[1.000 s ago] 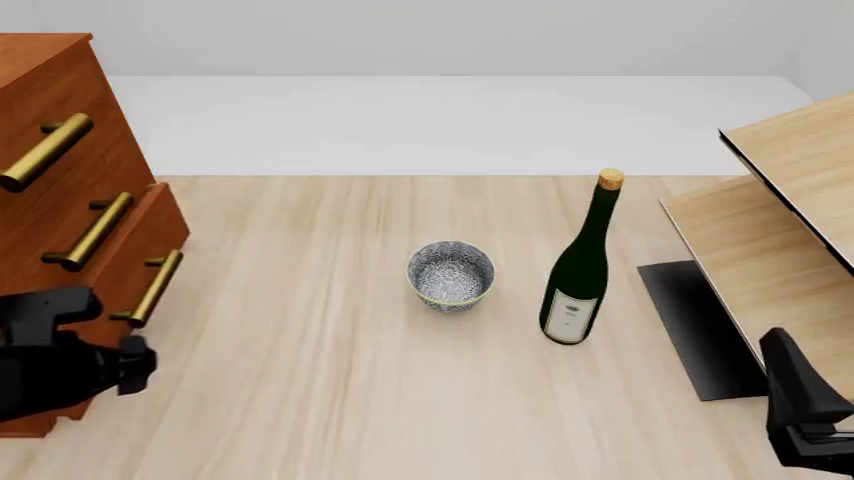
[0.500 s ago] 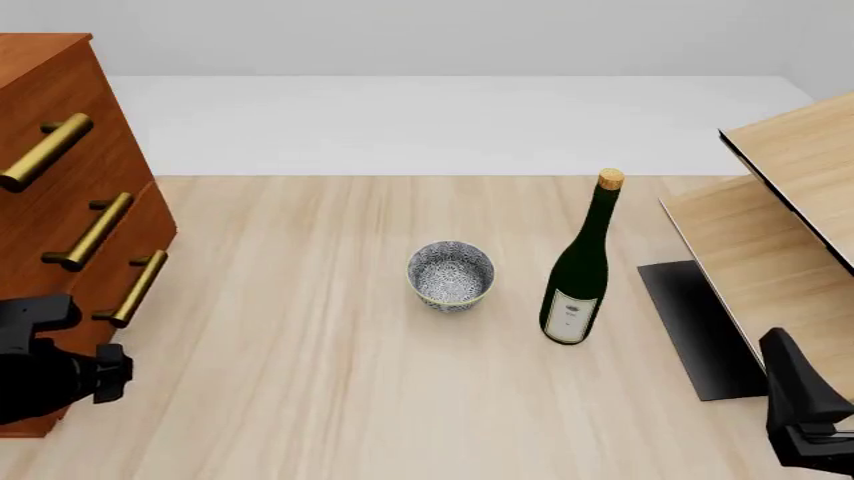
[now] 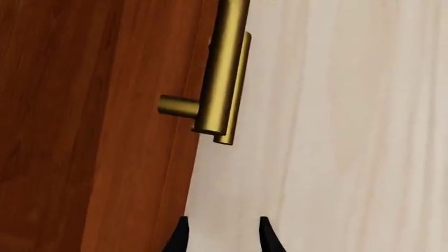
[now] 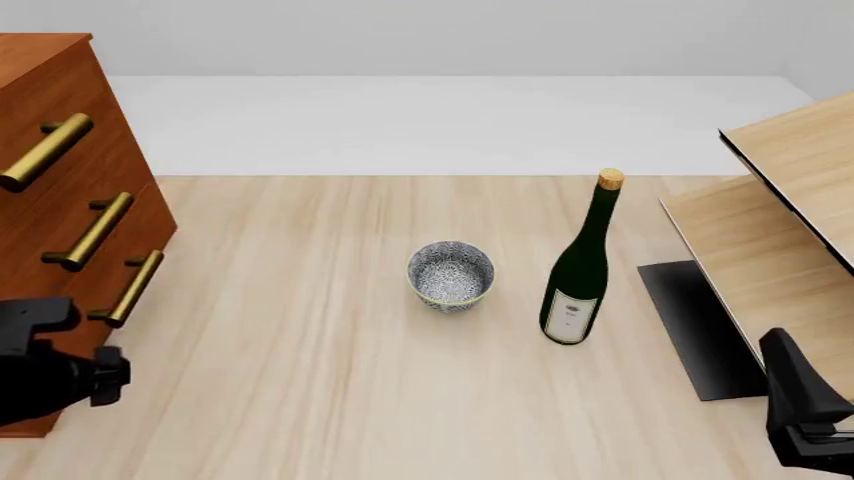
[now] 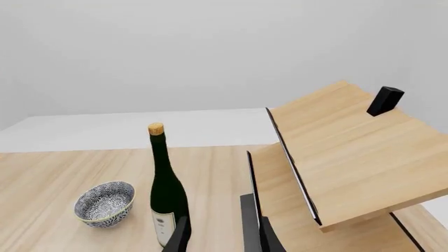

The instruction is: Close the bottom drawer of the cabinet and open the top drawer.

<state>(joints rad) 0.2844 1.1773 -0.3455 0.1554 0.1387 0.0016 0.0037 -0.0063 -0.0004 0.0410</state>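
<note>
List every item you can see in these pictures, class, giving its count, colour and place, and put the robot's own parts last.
cabinet: one, reddish-brown wood, far left of the table in the front view.
top drawer: one, reddish-brown with a brass bar handle, uppermost, shut.
middle drawer: one, same wood and handle, between the other two.
bottom drawer: one, same wood and handle, lowest, front about flush with the cabinet.
bowl: one, blue-and-white patterned, centre of the table.
bottle: one, dark green with a cork and a pale label, upright right of the bowl.
slanted panel structure: one, pale wood, right side.
dark mat: one, black, flat at the structure's foot.
table: one, light wood.
left gripper: one, black, fingers apart, by the bottom drawer.
right gripper: one, black, fingers apart, near right edge.
</note>
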